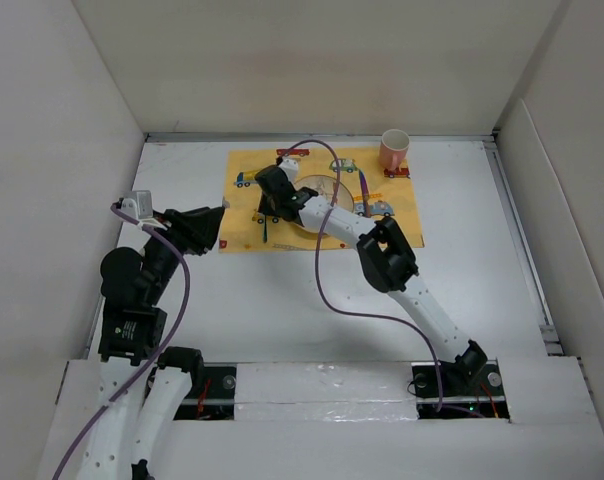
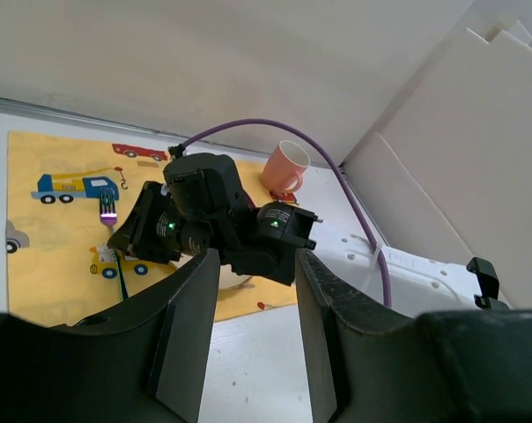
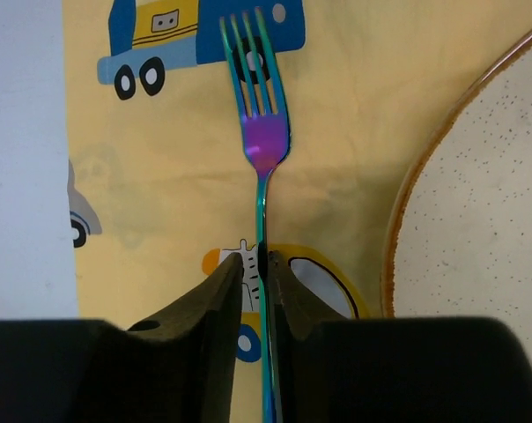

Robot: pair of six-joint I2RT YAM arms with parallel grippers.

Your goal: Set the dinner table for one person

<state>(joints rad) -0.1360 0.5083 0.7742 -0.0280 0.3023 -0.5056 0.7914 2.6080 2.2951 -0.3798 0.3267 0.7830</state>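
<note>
White bench point(image 1: 282, 300), walled by off-white panels point(image 1: 312, 60), yellow car-printed placemat point(image 1: 402, 215) laid flat directly on it, toward the far side.

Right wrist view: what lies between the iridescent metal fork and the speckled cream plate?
Only yellow car-print cloth placemat; the fork and the plate lie apart, as the right wrist view shows.

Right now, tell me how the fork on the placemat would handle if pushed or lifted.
The fork looks like thin polished metal: probably stiff and light. Its glossy, narrow handle may slip or pivot between the right fingers. Lying flat on the cloth placemat, it should slide, not roll, if pushed.
</note>
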